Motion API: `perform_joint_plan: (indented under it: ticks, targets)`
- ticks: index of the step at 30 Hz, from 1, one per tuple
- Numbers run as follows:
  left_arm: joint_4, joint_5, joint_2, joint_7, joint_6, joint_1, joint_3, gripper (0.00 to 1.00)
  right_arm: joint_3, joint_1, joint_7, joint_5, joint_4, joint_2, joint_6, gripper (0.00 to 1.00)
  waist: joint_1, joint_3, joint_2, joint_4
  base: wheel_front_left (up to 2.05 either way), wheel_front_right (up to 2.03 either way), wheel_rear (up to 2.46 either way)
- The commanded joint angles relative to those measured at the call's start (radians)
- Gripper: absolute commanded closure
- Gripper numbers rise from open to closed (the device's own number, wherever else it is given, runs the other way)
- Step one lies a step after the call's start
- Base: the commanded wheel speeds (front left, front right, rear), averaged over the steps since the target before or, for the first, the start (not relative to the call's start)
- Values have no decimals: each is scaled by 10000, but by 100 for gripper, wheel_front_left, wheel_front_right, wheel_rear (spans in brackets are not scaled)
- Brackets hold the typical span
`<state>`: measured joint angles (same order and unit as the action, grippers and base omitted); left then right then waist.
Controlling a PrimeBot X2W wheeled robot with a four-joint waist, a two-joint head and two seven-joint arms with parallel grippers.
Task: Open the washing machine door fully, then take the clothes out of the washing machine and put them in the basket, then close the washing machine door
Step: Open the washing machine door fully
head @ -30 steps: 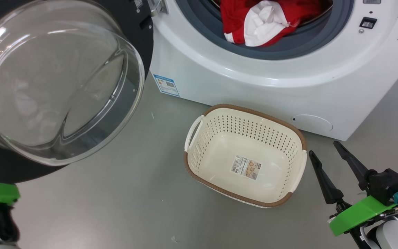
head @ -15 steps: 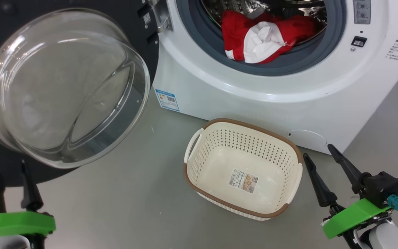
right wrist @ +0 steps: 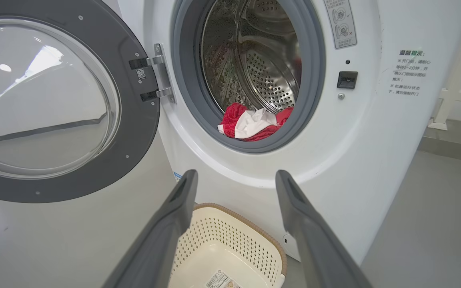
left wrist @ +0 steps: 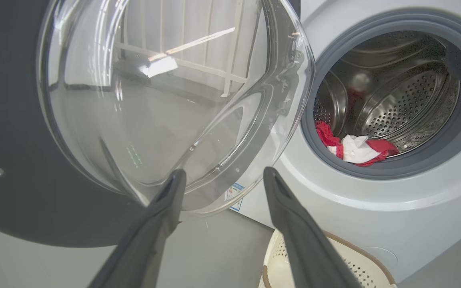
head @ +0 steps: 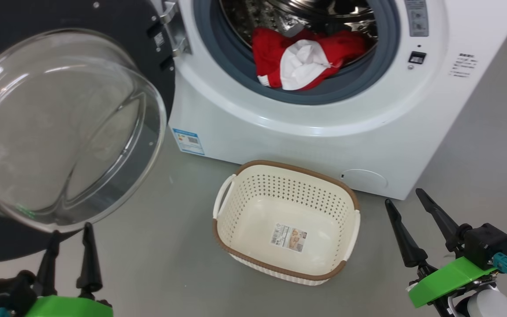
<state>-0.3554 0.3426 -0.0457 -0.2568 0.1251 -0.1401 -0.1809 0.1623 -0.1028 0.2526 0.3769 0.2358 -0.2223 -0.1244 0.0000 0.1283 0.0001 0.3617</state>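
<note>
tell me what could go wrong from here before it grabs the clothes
1. The left gripper sits open close under the bulging glass of the washing machine door; swinging toward the drum could knock it.
2. The clothes lie bunched on the grey seal; a pull may snag there.
3. The basket is small; a dropped garment could miss it.

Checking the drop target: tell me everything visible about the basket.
The basket is a cream-white rounded rectangle of perforated plastic with a brown woven-look rim and two white side handles. It stands upright on the grey floor before the washing machine, empty except a barcode sticker on its bottom.
</note>
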Motion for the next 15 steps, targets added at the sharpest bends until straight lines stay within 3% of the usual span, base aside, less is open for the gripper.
perform_joint_plan:
  ticks: [1,15]
  targets:
    - [341,134,-288,-49,55,29,-175,0,108,24,92,11,-263,-69,-63,0,0,-78,-1,-256,0,0,0]
    - [988,793,-702,-49,55,442,1559,0,-380,177,92,-51,-405,92,-63,0,0,-49,-1,-1738,0,0,0]
